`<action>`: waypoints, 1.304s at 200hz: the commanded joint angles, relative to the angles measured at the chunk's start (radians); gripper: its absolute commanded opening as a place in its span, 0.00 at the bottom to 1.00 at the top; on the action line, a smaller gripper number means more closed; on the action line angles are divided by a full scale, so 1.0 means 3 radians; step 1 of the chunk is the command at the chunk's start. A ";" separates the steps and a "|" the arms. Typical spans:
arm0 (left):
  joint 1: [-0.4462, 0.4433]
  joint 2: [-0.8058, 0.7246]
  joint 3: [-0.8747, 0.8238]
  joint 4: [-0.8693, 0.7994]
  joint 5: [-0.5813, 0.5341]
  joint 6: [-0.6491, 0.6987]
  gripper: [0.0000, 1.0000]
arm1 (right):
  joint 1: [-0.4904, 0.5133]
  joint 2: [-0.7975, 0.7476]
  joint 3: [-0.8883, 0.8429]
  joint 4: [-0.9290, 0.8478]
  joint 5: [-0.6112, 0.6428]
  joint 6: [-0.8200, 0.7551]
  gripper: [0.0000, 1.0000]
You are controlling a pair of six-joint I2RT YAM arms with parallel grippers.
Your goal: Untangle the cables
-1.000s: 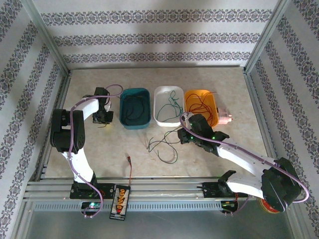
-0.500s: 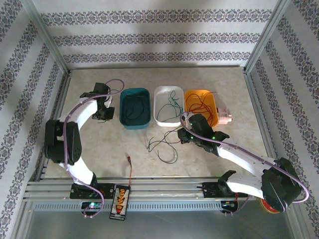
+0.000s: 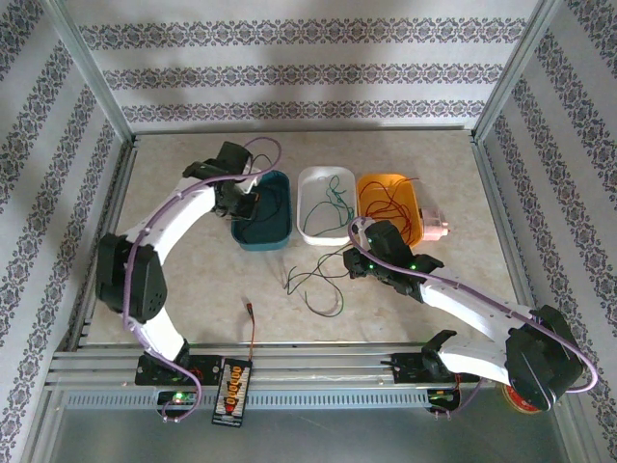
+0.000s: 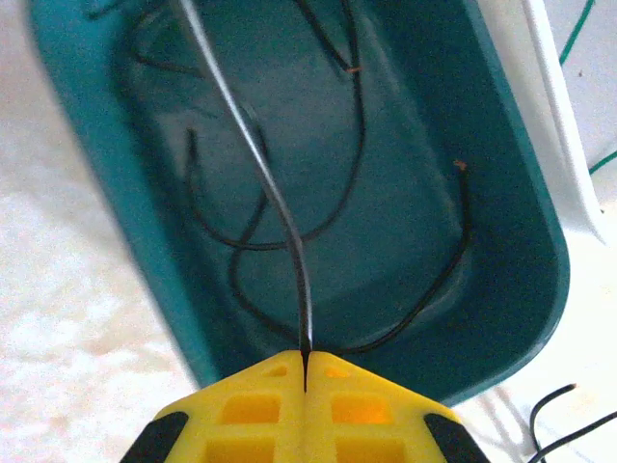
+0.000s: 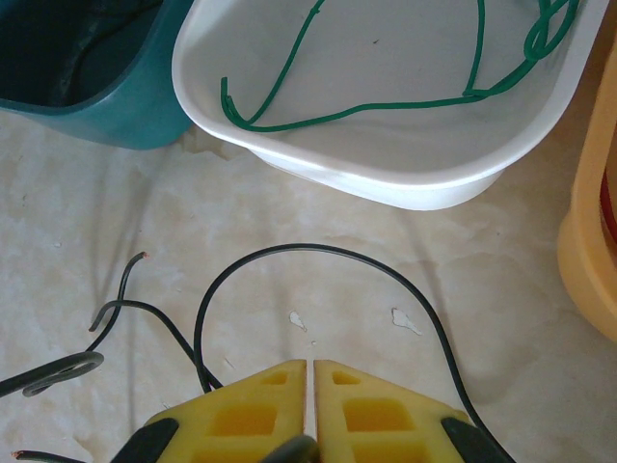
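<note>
Left fingers [image 4: 294, 378] pinch black cable [image 4: 289, 231] at teal bin's [image 4: 145, 241] edge; right fingers [image 5: 292, 383] closed.

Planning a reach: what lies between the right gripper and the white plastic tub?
In the right wrist view, a thin black cable loops across the otherwise bare marbled tabletop there.

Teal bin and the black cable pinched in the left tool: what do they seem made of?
Teal bin: probably moulded plastic, smooth, faintly glossy, with rounded walls. Black cable: apparently thin insulated wire; its jacket catches a pale sheen.
</note>
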 commanded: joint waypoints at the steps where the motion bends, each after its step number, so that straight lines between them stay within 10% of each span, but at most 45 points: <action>1: -0.0026 0.0273 0.0133 -0.0235 0.0061 -0.0150 0.00 | -0.0031 -0.0067 0.0060 -0.0027 0.0065 0.0025 0.10; 103: -0.0028 0.0905 0.0224 0.0241 -0.0097 -0.0340 0.00 | -0.0041 -0.0073 0.0072 -0.0078 0.0060 0.0019 0.10; 153: -0.0086 0.0683 0.0151 0.0636 0.0101 -0.0381 0.47 | -0.0038 -0.0087 0.0057 -0.0077 0.0040 0.0017 0.11; 261: -0.0626 -0.0642 -0.0331 0.1106 0.0693 0.0127 0.69 | -0.0019 -0.0144 0.0016 -0.0057 0.0072 0.0040 0.12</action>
